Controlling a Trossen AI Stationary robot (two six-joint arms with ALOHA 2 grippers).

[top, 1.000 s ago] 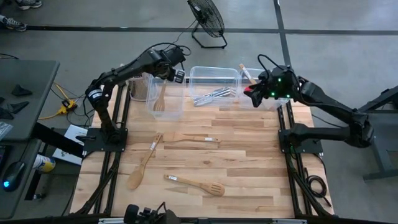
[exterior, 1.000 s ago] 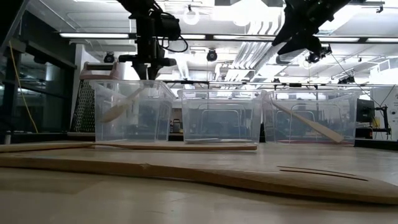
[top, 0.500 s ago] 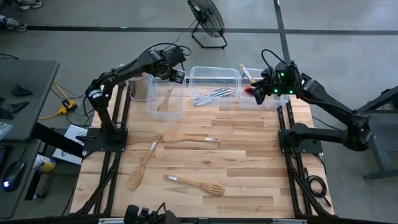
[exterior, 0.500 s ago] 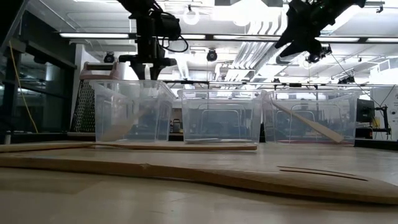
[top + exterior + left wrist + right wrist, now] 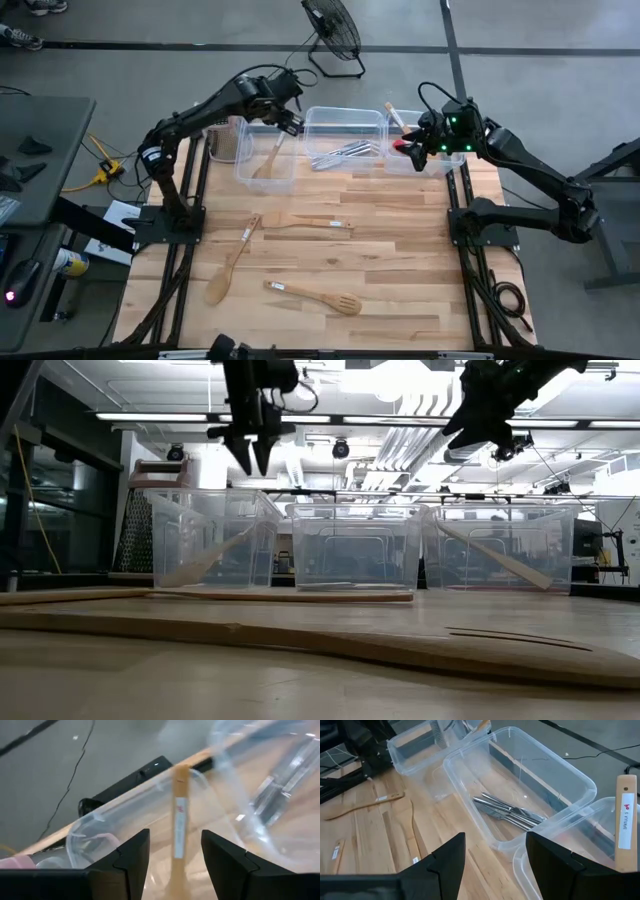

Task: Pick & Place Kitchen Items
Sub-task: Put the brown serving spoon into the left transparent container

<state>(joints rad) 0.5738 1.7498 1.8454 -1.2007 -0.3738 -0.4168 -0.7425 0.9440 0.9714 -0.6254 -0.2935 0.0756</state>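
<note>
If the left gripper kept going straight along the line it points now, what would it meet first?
Most likely the wooden spoon leaning in the left tub: the left wrist view shows its handle straight ahead between the open fingers of the left gripper, which hangs above that tub. How far off it is cannot be read.

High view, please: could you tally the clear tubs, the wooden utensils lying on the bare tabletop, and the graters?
Clear plastic tubs: 3
Wooden utensils on the bare tabletop: 3
Box grater: 1
Total: 7
</note>
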